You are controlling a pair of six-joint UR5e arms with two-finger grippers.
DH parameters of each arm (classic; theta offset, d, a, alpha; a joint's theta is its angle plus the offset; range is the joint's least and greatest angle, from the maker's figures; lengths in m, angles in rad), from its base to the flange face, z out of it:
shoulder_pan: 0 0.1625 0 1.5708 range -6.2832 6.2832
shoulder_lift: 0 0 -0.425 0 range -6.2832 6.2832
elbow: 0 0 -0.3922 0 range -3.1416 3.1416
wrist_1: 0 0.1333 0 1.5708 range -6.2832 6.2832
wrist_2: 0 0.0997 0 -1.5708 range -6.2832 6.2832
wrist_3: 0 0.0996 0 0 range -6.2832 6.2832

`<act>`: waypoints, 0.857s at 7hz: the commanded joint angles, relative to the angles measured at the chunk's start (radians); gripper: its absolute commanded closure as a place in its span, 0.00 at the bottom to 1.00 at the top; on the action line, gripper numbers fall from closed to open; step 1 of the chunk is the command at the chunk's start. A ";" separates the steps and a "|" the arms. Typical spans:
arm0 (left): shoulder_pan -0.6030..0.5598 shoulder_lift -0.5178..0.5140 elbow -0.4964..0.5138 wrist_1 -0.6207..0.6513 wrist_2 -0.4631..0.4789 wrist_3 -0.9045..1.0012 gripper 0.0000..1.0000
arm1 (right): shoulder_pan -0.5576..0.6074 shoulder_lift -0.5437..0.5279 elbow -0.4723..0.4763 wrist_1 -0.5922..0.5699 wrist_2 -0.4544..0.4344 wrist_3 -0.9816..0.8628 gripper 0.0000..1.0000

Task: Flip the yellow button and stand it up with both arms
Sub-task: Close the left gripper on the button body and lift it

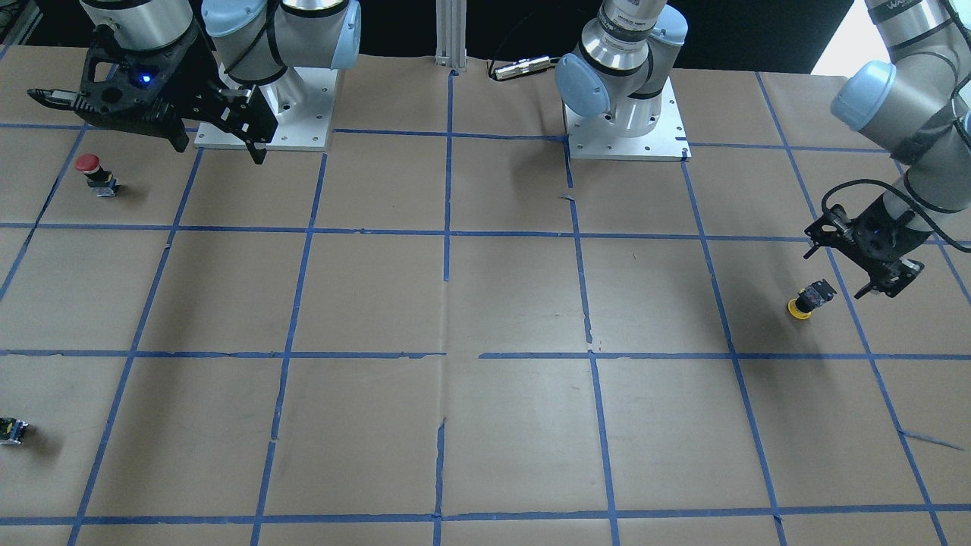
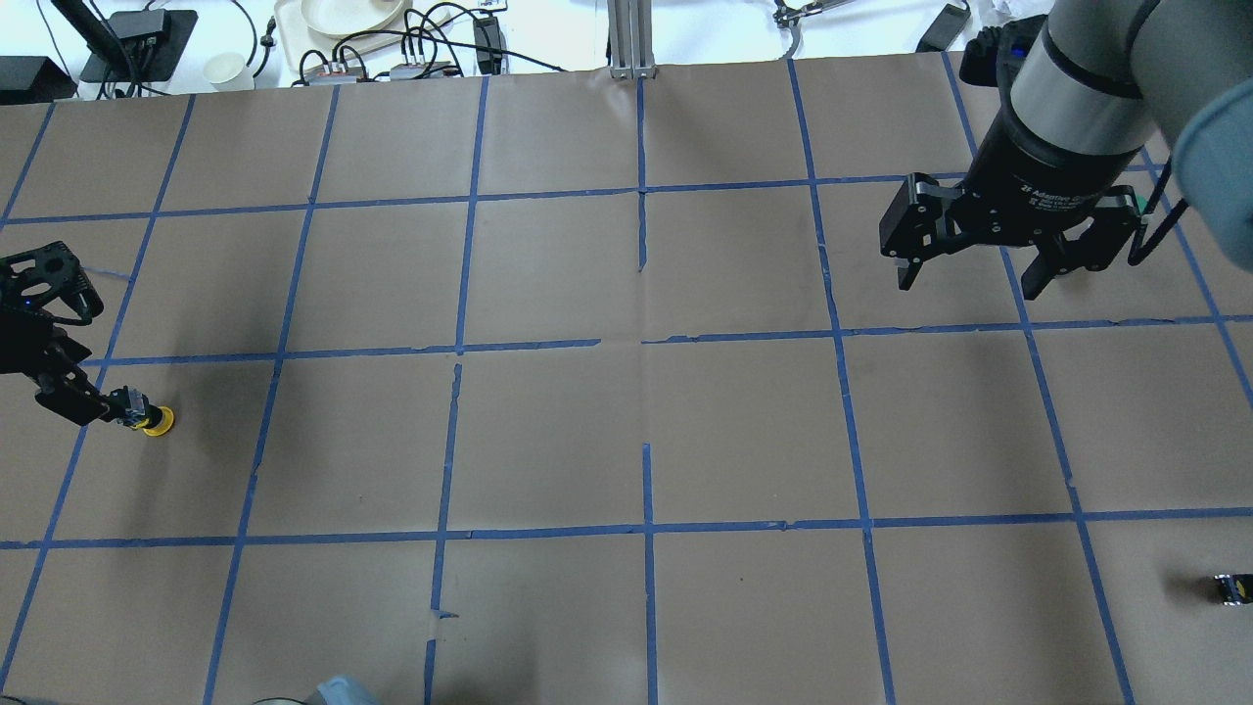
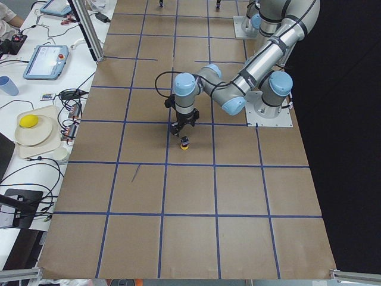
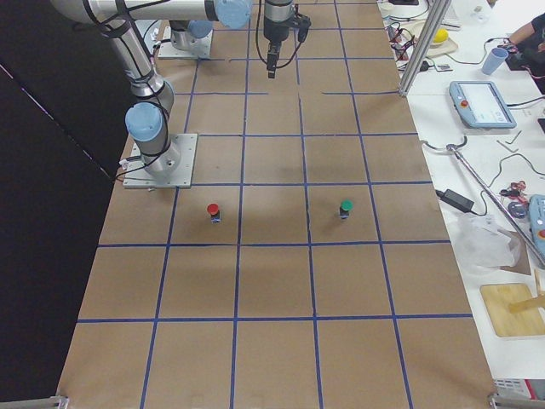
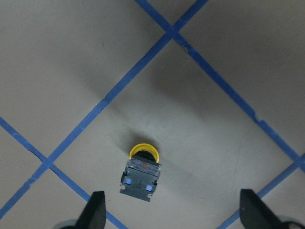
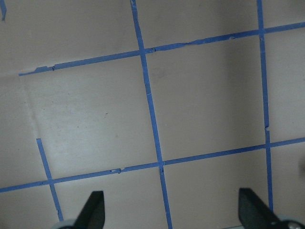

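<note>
**Yellow button cap-down beneath the open left fingers**

The left fingers (image 5: pixel 95 214) are spread wide and hold nothing. The yellow button (image 5: pixel 141 172), a small push-button switch with a round yellow mushroom cap on a black-and-grey block body, sits on the brown paper-covered table (image 1: pixel 516 303) below them. It is just ahead of the fingertips, in line with the gap, nearer one finger than the other and clear of both in the wrist view. It appears to rest on its yellow cap with the block end up. In the overhead view one left finger lies close alongside the block, and contact cannot be judged there.

The right fingers (image 6: pixel 93 212) are likewise wide apart and empty, hanging above the table's blue tape lines (image 6: pixel 151 114), well apart from the yellow button. A small red-capped push-button (image 1: pixel 95 173) stands on the table near them. A small green-capped push-button (image 1: pixel 11 430) lies well apart from them on the table.
</note>
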 commanded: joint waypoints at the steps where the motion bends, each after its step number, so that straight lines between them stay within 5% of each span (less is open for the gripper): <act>1: 0.021 -0.030 -0.002 0.013 -0.026 0.102 0.02 | 0.000 0.001 0.003 0.009 -0.002 0.000 0.00; 6: 0.022 -0.088 -0.018 0.096 -0.016 0.189 0.04 | 0.000 -0.012 0.004 0.005 0.004 0.000 0.00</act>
